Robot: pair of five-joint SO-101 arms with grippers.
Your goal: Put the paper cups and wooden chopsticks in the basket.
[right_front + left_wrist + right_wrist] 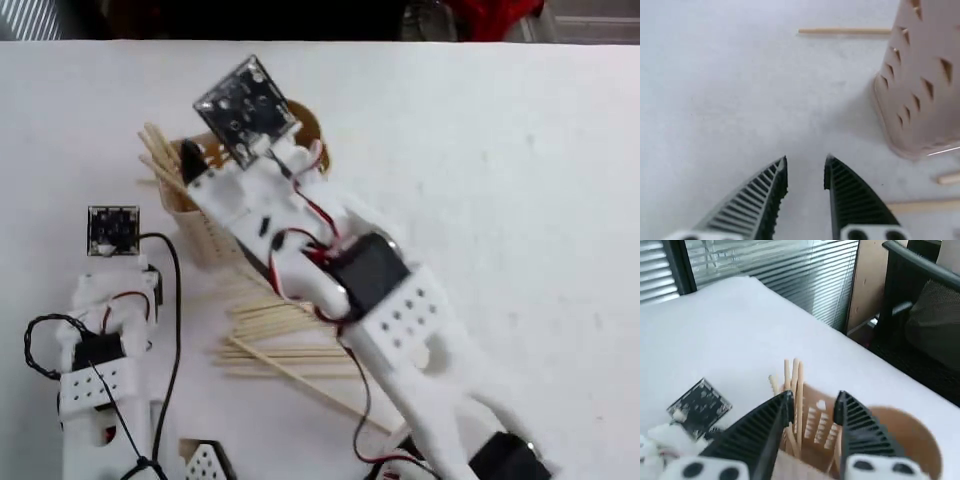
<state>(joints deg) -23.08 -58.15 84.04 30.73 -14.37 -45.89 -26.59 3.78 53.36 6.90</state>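
The pinkish slotted basket (190, 225) stands left of centre on the table, with several wooden chopsticks (158, 155) upright in it. My right gripper (815, 397) hangs open just above the basket's rim (815, 426), its jaws on either side of the upright chopsticks (795, 382). A brown paper cup (910, 440) sits just past the gripper; its rim (310, 125) peeks out behind the right arm, and I cannot tell if it is inside the basket. More chopsticks (280, 340) lie piled on the table. My left gripper (806, 165) is open low over bare table, beside the basket (920, 85).
The right arm (400, 310) stretches diagonally across the loose pile. The left arm (100, 340) sits at the near left with a black cable beside it. Single chopsticks (845, 31) lie near the basket's foot. White table spreads wide to the right.
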